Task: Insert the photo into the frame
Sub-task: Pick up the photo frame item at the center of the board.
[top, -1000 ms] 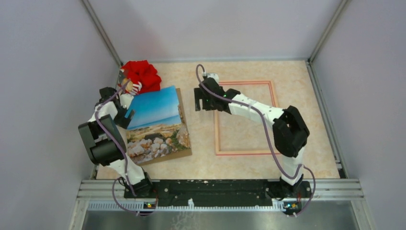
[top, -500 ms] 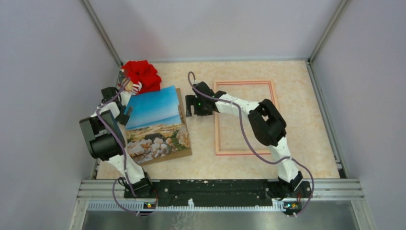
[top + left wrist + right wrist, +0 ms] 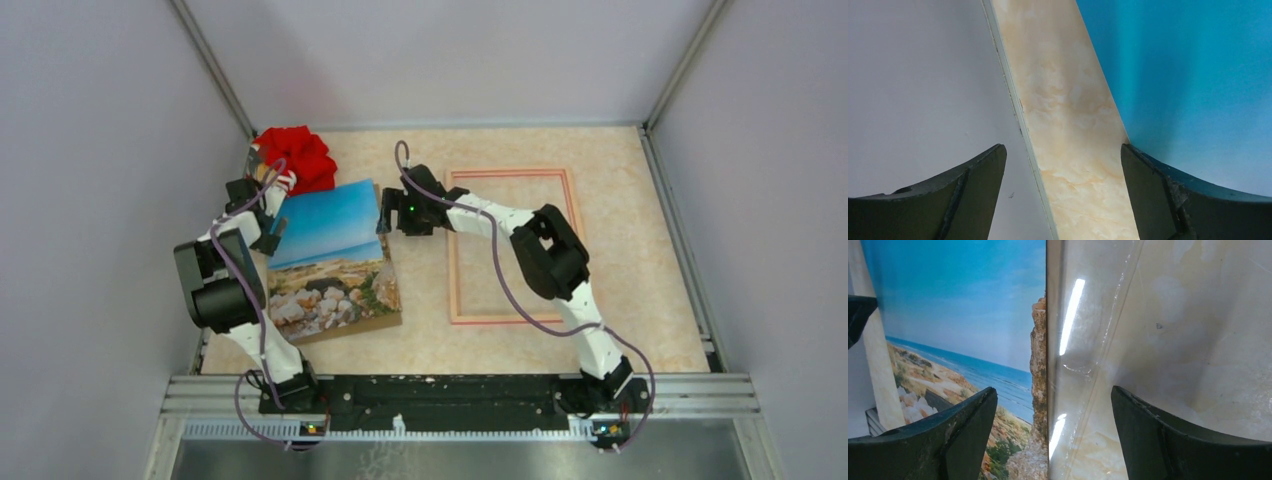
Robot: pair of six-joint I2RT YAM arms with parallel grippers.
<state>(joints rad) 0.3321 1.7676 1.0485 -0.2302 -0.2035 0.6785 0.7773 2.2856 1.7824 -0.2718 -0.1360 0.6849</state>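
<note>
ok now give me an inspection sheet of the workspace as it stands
surface: marbled beige table, no spills seen
job's things: photo face up on a brown backing board, left side; pink frame flat to its right, nothing inside it
clutter: red fabric bundle in the far left corner
end effectors: left end effector open at the photo's left edge, holding nothing; right end effector open over the photo's right edge, holding nothing
cables: purple cables run along both arms, one looping above the right wrist
surroundings: plain grey walls on three sides, metal rail at the near edge
</note>
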